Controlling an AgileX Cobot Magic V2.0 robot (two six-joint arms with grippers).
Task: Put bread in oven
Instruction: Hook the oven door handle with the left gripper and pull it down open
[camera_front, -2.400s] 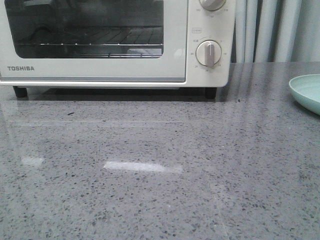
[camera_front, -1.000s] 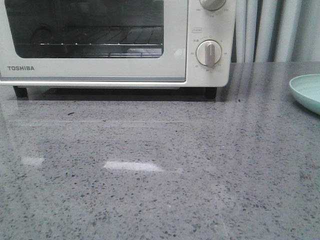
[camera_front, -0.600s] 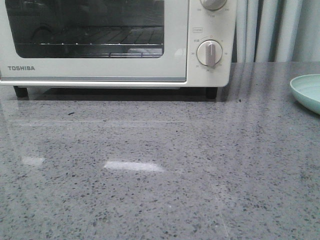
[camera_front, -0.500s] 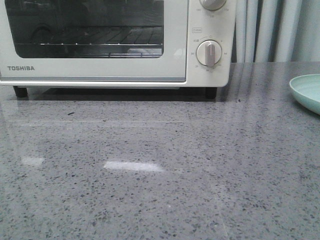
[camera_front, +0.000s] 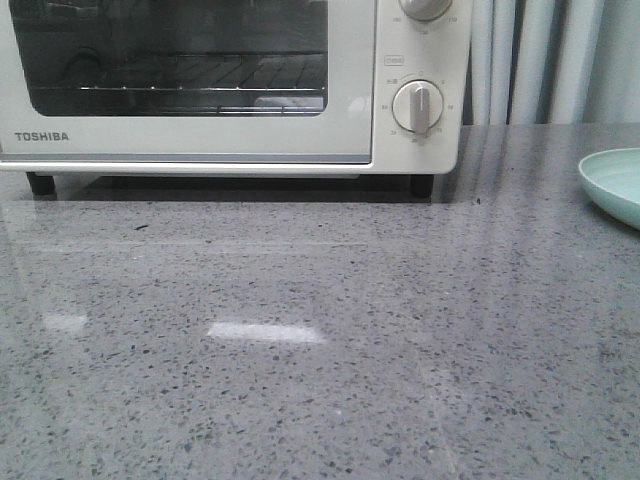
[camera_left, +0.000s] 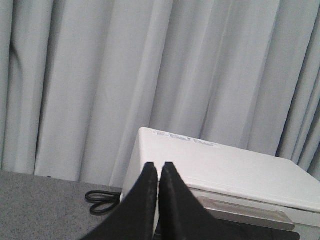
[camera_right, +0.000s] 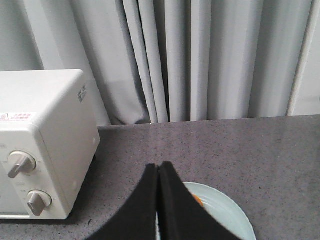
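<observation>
Both my grippers pinched together, holding nothing.

My left gripper (camera_left: 158, 172) hangs above the oven (camera_front: 235, 85), door up; my right gripper (camera_right: 158, 172) hovers over the plate (camera_right: 227, 215), bread (camera_right: 198, 201) barely peeking out.

The oven (camera_front: 230, 85) stands back left on the table (camera_front: 320, 330), plate (camera_front: 615, 185) right.
</observation>
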